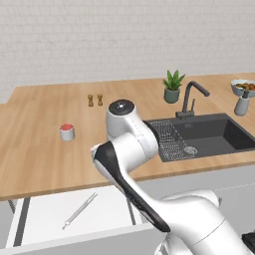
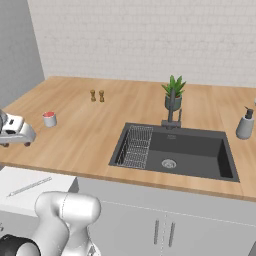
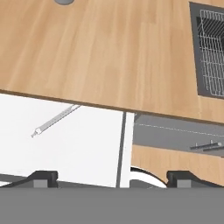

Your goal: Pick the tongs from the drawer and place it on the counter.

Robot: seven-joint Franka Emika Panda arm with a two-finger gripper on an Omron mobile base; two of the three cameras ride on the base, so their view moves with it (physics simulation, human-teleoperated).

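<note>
The tongs [image 3: 56,119] lie loose on the open drawer [image 3: 83,148] floor, slanted, far end tucked under the table [image 3: 109,52] front edge. The pincer [image 3: 111,177] hangs spread wide and empty, so they sit ahead and left of it.

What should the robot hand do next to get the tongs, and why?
Probably move left and down toward the tongs. They lie untouched in the open drawer, and the gripper looks open, apart from them and off to their right.

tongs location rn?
The tongs lie flat in the open drawer, below the counter's front edge, left of the arm in the left base view.
</note>
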